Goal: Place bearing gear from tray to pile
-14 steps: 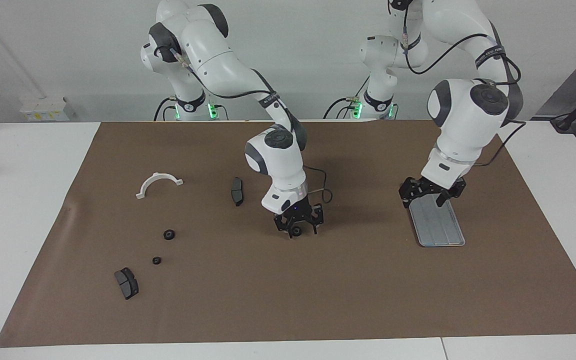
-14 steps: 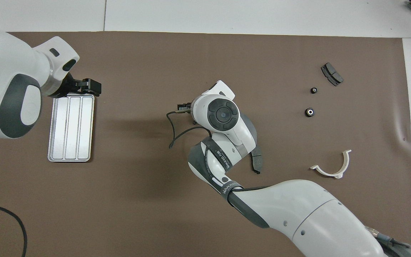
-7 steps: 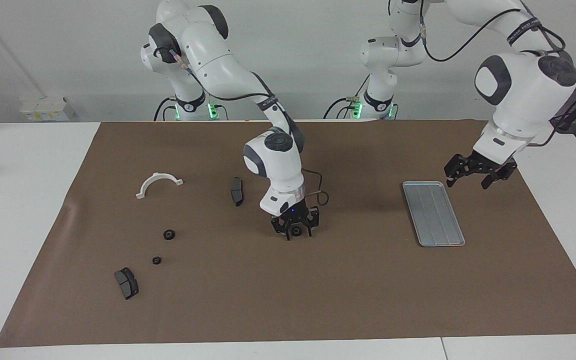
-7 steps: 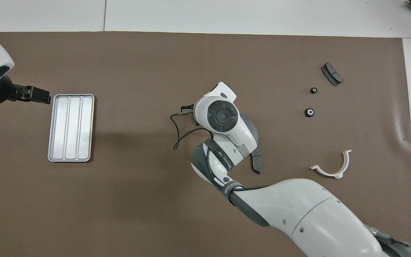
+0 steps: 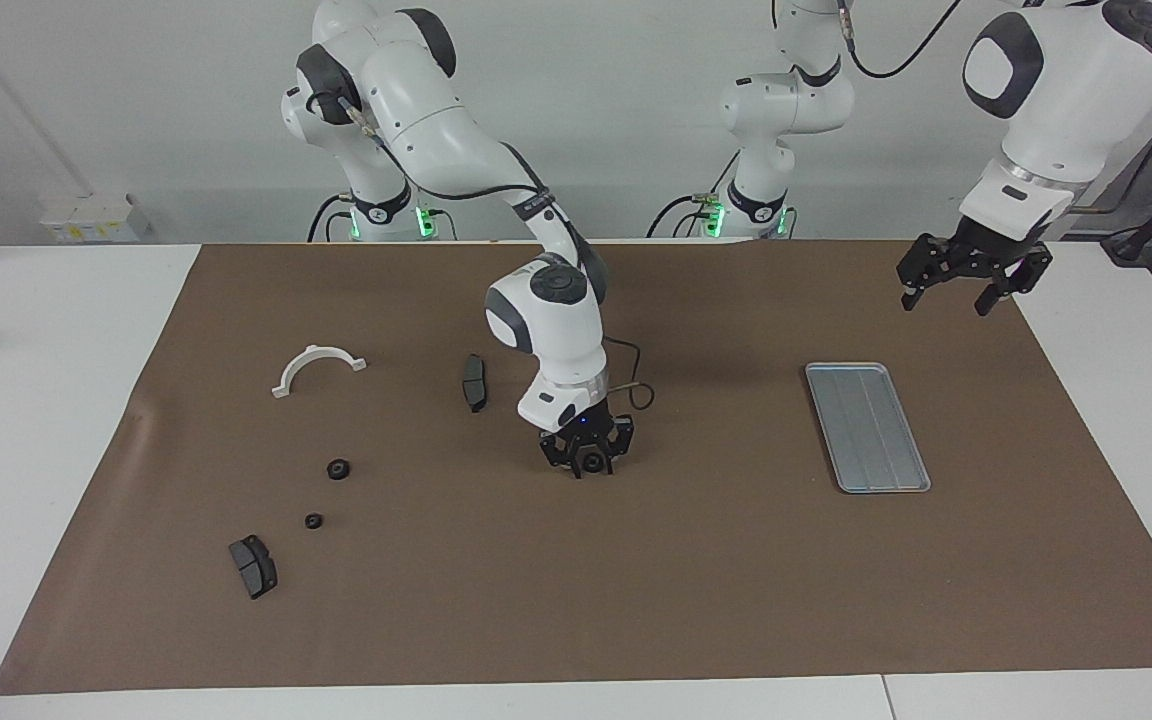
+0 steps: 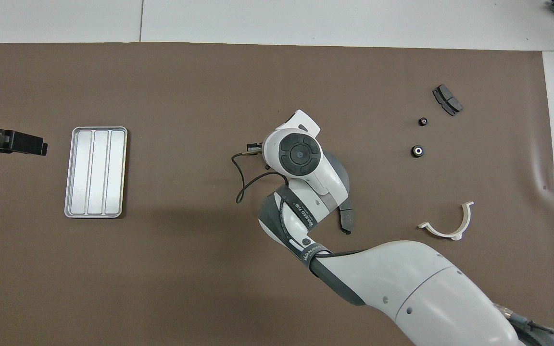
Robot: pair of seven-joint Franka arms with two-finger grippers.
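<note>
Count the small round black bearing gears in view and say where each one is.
3. Two bearing gears lie on the brown mat toward the right arm's end, nearer the robots, farther. A third sits between the right gripper fingers mid-mat. None shows on the tray.

Mat [image 5: 696, 580] bare between tray [image 5: 867, 426] and right pincer [image 5: 587, 463] (low, mid-mat); parts cluster at right arm's end.
</note>
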